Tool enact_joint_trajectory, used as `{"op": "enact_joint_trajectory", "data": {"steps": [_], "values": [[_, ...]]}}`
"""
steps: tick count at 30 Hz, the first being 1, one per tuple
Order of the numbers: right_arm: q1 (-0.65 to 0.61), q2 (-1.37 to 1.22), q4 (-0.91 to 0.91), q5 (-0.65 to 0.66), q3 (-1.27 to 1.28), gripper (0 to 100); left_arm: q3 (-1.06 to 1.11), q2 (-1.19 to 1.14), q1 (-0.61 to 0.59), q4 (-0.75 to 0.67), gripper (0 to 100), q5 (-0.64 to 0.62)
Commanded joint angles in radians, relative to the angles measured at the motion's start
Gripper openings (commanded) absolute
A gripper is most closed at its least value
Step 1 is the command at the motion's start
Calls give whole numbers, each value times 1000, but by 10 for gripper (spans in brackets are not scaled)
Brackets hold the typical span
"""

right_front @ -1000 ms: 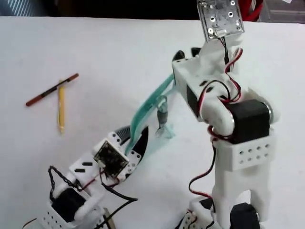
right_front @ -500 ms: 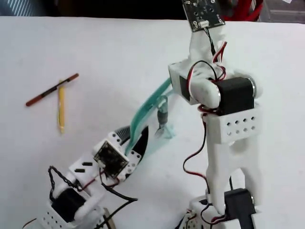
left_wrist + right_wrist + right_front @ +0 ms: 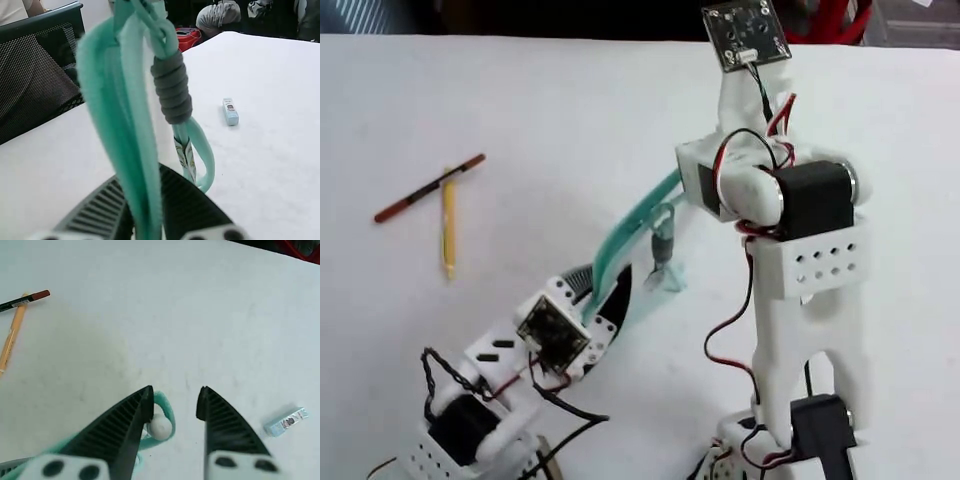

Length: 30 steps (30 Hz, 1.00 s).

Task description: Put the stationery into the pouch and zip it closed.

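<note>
The pouch (image 3: 620,235) is clamped by 1 edge in the left gripper (image 3: 150,210), probably to steady it. The right gripper (image 3: 175,395) is held spread at its far end. 2 pencils (image 3: 448,220) and an eraser (image 3: 285,421) are seen on the table (image 3: 550,100), well apart from the pouch.

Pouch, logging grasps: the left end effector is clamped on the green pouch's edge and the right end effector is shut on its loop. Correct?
No: the right end effector is open, per the right wrist view; the left end effector is clamped on the edge of the green pouch.
</note>
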<state>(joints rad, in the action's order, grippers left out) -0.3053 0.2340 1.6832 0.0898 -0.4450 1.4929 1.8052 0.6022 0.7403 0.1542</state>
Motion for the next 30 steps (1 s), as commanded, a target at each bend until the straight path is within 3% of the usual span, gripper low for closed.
{"op": "enact_joint_trajectory", "data": {"steps": [1,3,14,23,30], "values": [[10,42,8,9,-32,60,0,12,2,-5,26,11],[8,42,8,9,-34,15,0,12,2,-5,26,11],[5,39,35,9,-198,17,61,12,1,-80,26,11],[5,71,36,9,-129,19,66,12,1,-89,26,11],[12,185,36,8,-23,187,68,12,1,-89,27,12]]}}
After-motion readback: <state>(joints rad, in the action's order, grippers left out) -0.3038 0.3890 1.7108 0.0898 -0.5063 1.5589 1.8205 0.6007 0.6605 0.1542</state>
